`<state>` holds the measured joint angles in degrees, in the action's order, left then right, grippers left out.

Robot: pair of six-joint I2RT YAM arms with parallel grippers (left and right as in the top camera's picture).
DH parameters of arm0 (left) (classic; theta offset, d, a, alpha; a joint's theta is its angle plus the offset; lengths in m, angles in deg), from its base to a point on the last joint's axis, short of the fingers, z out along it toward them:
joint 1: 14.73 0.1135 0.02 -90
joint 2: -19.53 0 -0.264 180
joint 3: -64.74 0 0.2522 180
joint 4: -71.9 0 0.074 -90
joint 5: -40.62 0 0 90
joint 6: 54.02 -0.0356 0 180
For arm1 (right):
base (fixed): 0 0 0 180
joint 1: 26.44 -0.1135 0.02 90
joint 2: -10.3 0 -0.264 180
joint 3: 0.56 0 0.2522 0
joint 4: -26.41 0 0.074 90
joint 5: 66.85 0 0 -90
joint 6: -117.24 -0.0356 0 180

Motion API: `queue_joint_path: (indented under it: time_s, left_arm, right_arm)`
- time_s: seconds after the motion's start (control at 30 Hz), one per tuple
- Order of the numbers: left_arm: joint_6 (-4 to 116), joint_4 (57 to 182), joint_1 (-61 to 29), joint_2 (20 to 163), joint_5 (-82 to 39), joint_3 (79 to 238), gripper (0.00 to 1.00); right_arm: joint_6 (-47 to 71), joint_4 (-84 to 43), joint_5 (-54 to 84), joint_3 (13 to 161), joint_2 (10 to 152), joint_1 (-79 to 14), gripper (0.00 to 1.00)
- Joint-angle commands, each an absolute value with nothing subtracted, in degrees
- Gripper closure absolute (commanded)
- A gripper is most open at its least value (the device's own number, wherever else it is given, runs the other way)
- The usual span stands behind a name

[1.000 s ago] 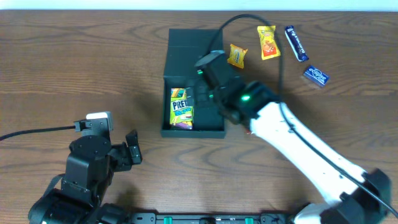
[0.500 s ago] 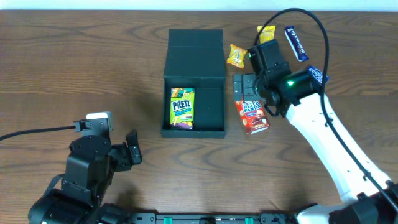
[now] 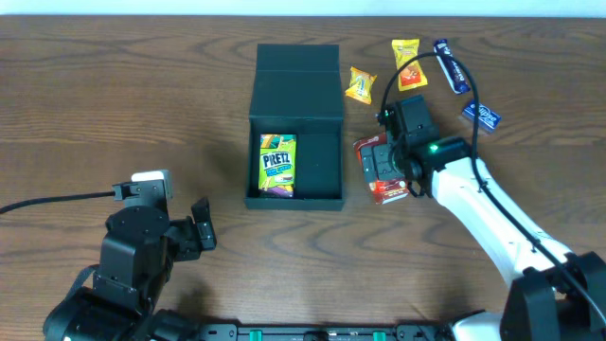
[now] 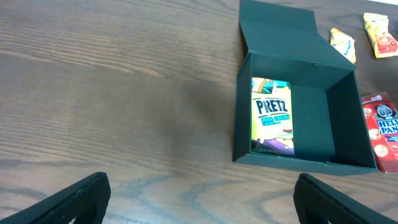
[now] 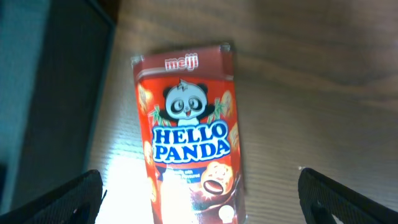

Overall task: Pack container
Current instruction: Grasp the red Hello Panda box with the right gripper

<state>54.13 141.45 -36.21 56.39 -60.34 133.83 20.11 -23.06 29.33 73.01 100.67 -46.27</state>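
On a dark wood-grain worktop (image 3: pixel 114 95), two robot arms face one open box and a scatter of snacks. Largest of these is the container (image 3: pixel 320 163), a matte black, faintly teal, square cardboard box near the middle of the worktop. Its hinged flap lid (image 3: pixel 298 76) lies folded back on the far side, leaving the inside open from above. The walls look stiff and straight. The right half of the floor is bare, which reads as room for more packets.

The right arm (image 3: pixel 483 208), white with a black wrist, reaches in from the near right corner. The right tool (image 5: pixel 199 186) hangs over a red Hello Panda box (image 5: pixel 186 130) that lies flat on the worktop just beside the container's right wall, outside it. Its fingers (image 5: pixel 68 199) are spread wide, one to each long side of the box and touching neither. They are likely lined up to close across its narrow width.

The left arm (image 3: pixel 133 256), black, sits folded at the near left, well apart from everything. The left tool (image 4: pixel 200 198) is also spread and holds nothing, probably parked out of the way.

A green and yellow Pretz box (image 4: pixel 271 118) lies flat inside the container against its left wall. Beyond the Hello Panda box, four small items lie on the worktop: an orange packet (image 3: pixel 360 85), a yellow packet (image 3: pixel 407 64), a dark blue bar (image 3: pixel 451 64) and a small blue packet (image 3: pixel 481 115).
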Motion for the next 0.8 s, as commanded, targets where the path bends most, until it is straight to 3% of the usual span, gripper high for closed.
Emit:
queue_joint_path:
  time_s: [0.0, 0.4, 0.47, 0.6, 0.77]
  left_arm:
    - [53.8, 141.6, -36.0, 56.2, -61.4, 135.0, 0.05]
    - [53.8, 141.6, -36.0, 56.2, -61.4, 135.0, 0.05]
    - [53.8, 141.6, -36.0, 56.2, -61.4, 135.0, 0.05]
    - [53.8, 141.6, -36.0, 56.2, -61.4, 135.0, 0.05]
    - [53.8, 141.6, -36.0, 56.2, -61.4, 135.0, 0.05]
  right_arm:
    - [21.7, -21.7, 28.5, 70.9, 103.4, -45.9, 0.01]
    - [21.5, -18.3, 25.7, 70.4, 115.3, -45.9, 0.01]
    - [21.4, -18.1, 25.7, 70.4, 116.1, -45.9, 0.06]
    - [20.9, -17.7, 25.7, 70.4, 116.2, -45.9, 0.25]
    - [18.1, -17.6, 25.7, 70.4, 116.2, -45.9, 0.29]
